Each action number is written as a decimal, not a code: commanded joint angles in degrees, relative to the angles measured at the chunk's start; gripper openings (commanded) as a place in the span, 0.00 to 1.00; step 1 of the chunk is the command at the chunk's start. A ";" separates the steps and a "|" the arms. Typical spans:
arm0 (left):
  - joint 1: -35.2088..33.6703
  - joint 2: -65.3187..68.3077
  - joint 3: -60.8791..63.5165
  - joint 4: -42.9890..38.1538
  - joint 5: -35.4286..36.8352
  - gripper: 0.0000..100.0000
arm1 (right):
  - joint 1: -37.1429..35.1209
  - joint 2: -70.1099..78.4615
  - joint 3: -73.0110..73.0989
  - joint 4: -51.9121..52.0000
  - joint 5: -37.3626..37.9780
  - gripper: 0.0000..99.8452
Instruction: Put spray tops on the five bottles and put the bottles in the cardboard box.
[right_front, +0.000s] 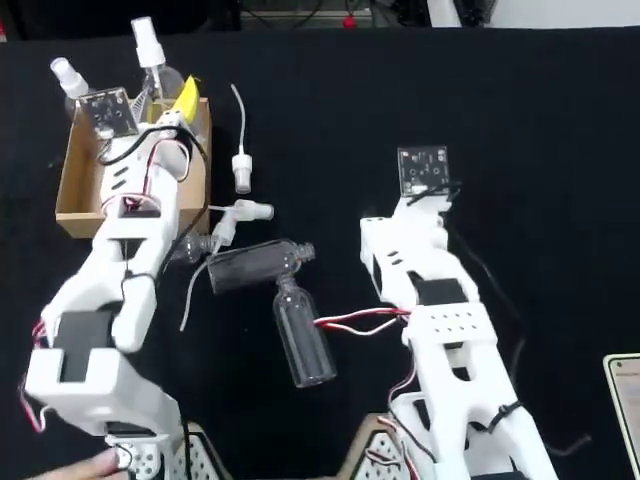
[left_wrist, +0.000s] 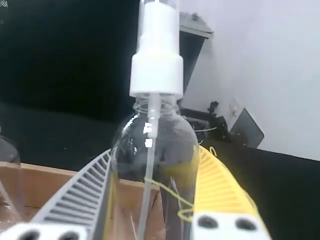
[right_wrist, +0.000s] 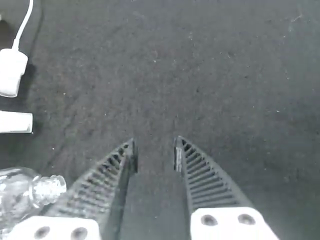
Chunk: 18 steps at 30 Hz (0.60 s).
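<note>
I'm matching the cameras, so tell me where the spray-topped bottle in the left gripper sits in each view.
High view: spray-topped bottle, top left, at the far edge of the cardboard box.
Left wrist view: the bottle stands at centre, held in the left gripper, box wall behind.
Right wrist view: faces the table by a loose spray top instead.
Shared landmark: the cardboard box, in the high and left wrist views.

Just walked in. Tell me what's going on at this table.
The left gripper is shut on a topped bottle at the far edge of the cardboard box, where another topped bottle stands. The right gripper hangs open and empty over the black table. Three uncapped bottles and some loose spray tops lie on the table.
</note>
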 joint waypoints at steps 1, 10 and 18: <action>-0.31 4.75 -7.60 -3.43 0.62 0.10 | 1.14 0.13 -0.22 -1.32 0.00 0.11; -0.66 17.93 -8.57 -21.27 0.18 0.09 | 1.14 0.13 -0.31 -1.32 0.00 0.11; -2.95 19.60 -10.33 -21.45 0.18 0.09 | 1.14 0.13 -0.31 -1.32 0.00 0.11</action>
